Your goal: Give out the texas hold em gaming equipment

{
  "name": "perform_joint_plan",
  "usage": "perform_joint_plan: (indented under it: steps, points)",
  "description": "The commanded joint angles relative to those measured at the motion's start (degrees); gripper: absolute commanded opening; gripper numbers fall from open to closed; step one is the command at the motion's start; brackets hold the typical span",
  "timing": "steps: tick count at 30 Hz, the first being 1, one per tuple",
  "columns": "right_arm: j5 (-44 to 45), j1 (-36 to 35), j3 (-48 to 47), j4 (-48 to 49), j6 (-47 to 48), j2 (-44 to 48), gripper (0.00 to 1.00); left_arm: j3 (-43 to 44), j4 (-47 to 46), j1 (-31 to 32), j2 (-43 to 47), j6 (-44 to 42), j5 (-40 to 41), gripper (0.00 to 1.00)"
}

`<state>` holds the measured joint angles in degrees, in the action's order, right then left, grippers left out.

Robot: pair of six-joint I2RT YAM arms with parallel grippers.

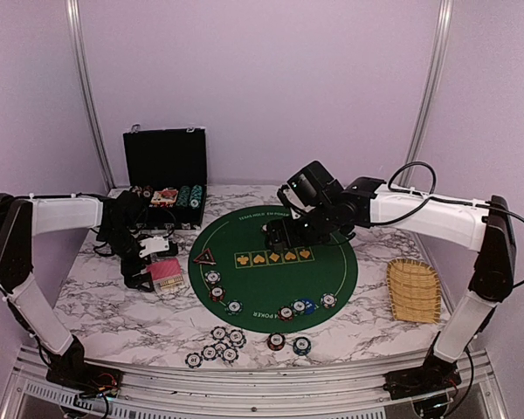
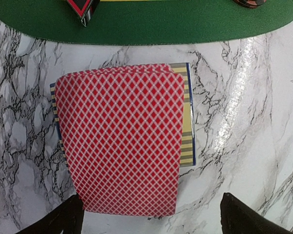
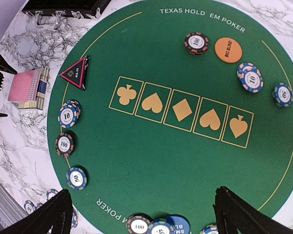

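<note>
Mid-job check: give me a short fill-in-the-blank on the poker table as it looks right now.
1. The red-backed cards lie on the ___ tabletop, not on the green mat.
2. The orange button reads BIG ___.
3. The row of suit boxes printed on the mat holds ___ boxes.
4. The left gripper and right gripper are both ___.
Missing words: marble; BLIND; five; open.

striped object mostly hidden under cards, triangular button cropped
</note>
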<state>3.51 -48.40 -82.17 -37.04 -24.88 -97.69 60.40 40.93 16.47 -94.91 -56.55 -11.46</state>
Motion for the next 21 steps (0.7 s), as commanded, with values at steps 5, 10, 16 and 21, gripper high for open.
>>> perform_joint_plan:
  steps: [5,10,16,21]
  points:
    - [-0.3,-1.7,0.4,1.5,-1.2,1.7,0.99,1.3,-2.5,0.6,-2.4,0.1,1.8,0.99]
    - [-0.3,-2.0,0.6,1.5,-1.3,2.1,0.99,1.1,-2.7,1.0,-1.5,0.2,1.7,0.99]
    - [0.0,-2.0,0.4,1.6,-1.0,1.6,0.99,0.1,-2.8,1.8,1.3,-0.1,2.3,0.99]
    - [-0.4,-2.0,0.2,1.7,-1.0,1.2,0.99,-0.1,-2.6,1.9,2.8,-0.9,2.6,0.99]
